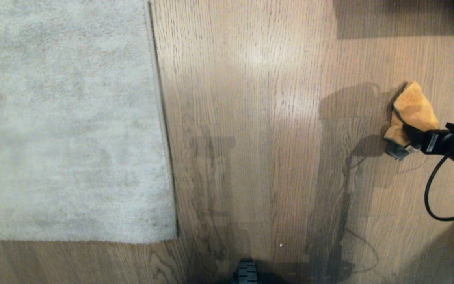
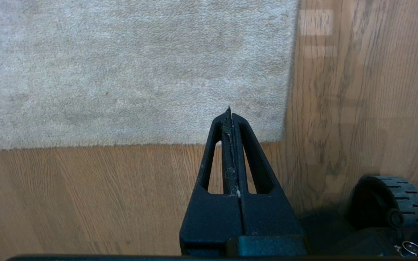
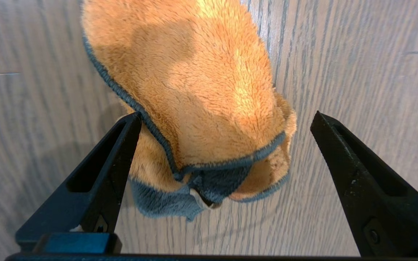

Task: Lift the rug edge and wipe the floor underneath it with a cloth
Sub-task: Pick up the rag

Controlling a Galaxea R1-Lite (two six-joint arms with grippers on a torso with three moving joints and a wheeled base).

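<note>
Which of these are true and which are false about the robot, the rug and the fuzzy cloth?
1. The cloth lies on the wooden floor. True.
2. The right claw is squeezing the cloth. False: its fingers stand wide open on either side of it.
3. The left claw is shut. True.
4. The rug edge is lifted off the floor. False: it lies flat.
5. The cloth sits on the rug. False: it is on bare floor, far to the robot's right of the rug.
</note>
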